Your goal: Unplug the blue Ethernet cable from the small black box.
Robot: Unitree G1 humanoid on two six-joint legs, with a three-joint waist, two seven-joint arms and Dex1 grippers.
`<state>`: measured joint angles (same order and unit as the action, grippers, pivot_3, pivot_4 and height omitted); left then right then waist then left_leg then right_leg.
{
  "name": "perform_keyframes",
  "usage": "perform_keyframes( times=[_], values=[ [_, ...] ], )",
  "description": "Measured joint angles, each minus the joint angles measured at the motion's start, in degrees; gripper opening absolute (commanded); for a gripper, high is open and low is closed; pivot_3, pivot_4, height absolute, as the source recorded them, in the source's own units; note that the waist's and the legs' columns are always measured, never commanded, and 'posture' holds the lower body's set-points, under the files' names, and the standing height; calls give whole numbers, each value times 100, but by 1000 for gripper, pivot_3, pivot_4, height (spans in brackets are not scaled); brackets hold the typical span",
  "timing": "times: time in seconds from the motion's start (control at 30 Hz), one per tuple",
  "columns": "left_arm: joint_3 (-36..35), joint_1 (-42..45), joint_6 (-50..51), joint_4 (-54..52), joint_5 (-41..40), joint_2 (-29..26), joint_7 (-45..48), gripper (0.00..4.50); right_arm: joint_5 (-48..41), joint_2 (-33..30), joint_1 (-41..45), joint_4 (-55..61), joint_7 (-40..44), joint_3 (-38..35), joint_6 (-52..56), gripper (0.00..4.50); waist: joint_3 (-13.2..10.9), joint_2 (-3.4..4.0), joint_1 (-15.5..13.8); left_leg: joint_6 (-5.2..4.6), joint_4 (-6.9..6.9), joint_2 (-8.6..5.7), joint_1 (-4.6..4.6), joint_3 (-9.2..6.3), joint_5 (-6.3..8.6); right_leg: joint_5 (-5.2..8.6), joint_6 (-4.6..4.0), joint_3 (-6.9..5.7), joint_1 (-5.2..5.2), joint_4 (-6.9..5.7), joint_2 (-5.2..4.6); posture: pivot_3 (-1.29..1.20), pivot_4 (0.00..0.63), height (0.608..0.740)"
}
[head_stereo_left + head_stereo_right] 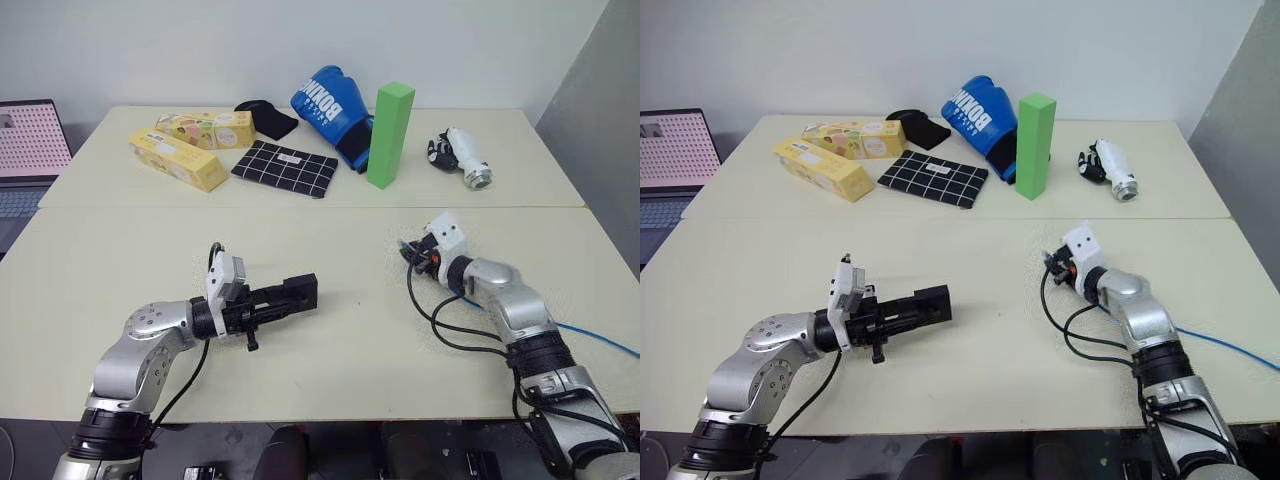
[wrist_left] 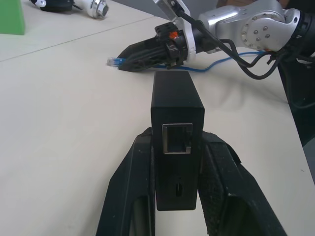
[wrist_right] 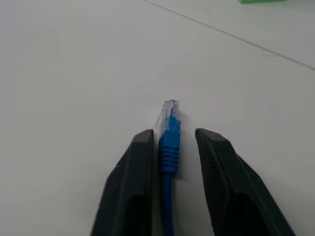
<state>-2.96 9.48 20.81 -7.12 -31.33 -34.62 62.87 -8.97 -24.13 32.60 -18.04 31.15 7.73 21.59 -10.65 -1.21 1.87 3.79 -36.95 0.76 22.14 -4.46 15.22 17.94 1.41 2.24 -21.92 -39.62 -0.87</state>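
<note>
Left wrist view shows my left gripper (image 2: 177,147) clamped on the box (image 2: 175,118), its port empty. My right gripper (image 3: 172,140) stands slightly parted, the cable (image 3: 169,147) plug lying loose between its fingers.

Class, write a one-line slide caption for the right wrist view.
Blue Ethernet cable, clear plug free, lying between the right gripper's parted black fingers over the pale table.

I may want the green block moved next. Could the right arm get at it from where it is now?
Probably yes. The green block stands upright on the far table half, and the table between it and the right gripper is bare. But the blue Ethernet cable lies between its parted fingers, and the reach is long.
</note>
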Motion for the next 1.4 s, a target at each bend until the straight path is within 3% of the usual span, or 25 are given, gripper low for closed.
perform_keyframes(
  times=[0.1, 0.3, 0.43, 0.57, 0.83, 0.9, 1.2, 1.3, 1.4],
  values=[
    [-180, 40, -137, 154, 99, 178, -405, 784, -101, -135, -54, 204, 297, -45, 47, 2929, -1, 2, -3, 0, -1, 0, 0, -2, 0, 0, 0, -1, -4, -6, -2, 0, 150, 740],
    [-633, 224, -764, 822, 531, 428, -1337, 784, -640, -882, -346, 1842, 1544, -157, 166, 4169, -1, 2, -9, -1, 0, -1, 3, -9, 1, 0, 0, -4, -5, -3, -12, 0, 150, 740],
    [-930, 390, -1562, 1381, 848, 655, -1919, 784, -863, -957, -259, 2732, 1981, 14, 366, 4169, -1, 2, 15, -1, 0, -3, -3, -9, 0, 0, 0, -7, -6, -6, -12, 0, 150, 740],
    [-1282, 605, -2688, 2269, 1356, 779, -2664, 784, -964, -645, 78, 3219, 2060, 492, 769, 4169, -1, 1, 7, 0, -1, -3, -3, -13, 0, 0, 0, -8, -12, -15, -14, 0, 150, 740],
    [-1651, 958, -4041, 3984, 1689, 917, -3526, 784, -832, -251, 520, 3258, 2172, 1224, 1126, 4169, 3, -5, -38, 0, -10, -8, 25, -20, 0, -4, 8, -22, -22, -10, -25, 0, 150, 740],
    [-1648, 959, -4094, 4172, 1680, 988, -3526, 1489, -796, -268, 517, 3194, 2190, 1248, 1124, 4240, 3, -6, -36, 0, -16, -8, 37, -19, 0, -7, 13, -21, -31, -10, -25, 0, 150, 740],
    [-1673, 900, -3952, 4271, 1344, 1132, -3452, 3151, -798, -272, 516, 3172, 2199, 1227, 1139, 4240, 4, -6, -10, 0, -14, -7, 34, -21, -1, -7, 12, -23, -34, -18, -25, 0, 150, 740],
    [-1702, 834, -3813, 4104, 1322, 1138, -3469, 3649, -801, -271, 516, 3174, 2197, 1203, 1150, 4240, 4, -6, -7, 0, -14, -7, 33, -21, -1, -7, 12, -23, -35, -19, -25, 0, 150, 740],
    [-1706, 652, -3599, 3794, 1315, 1135, -3469, 3649, -800, -260, 516, 3182, 2177, 1203, 1161, 4240, 4, -6, -4, 0, -13, -6, 33, -19, 0, -7, 12, -20, -35, -19, -25, 0, 150, 740]
  ],
)
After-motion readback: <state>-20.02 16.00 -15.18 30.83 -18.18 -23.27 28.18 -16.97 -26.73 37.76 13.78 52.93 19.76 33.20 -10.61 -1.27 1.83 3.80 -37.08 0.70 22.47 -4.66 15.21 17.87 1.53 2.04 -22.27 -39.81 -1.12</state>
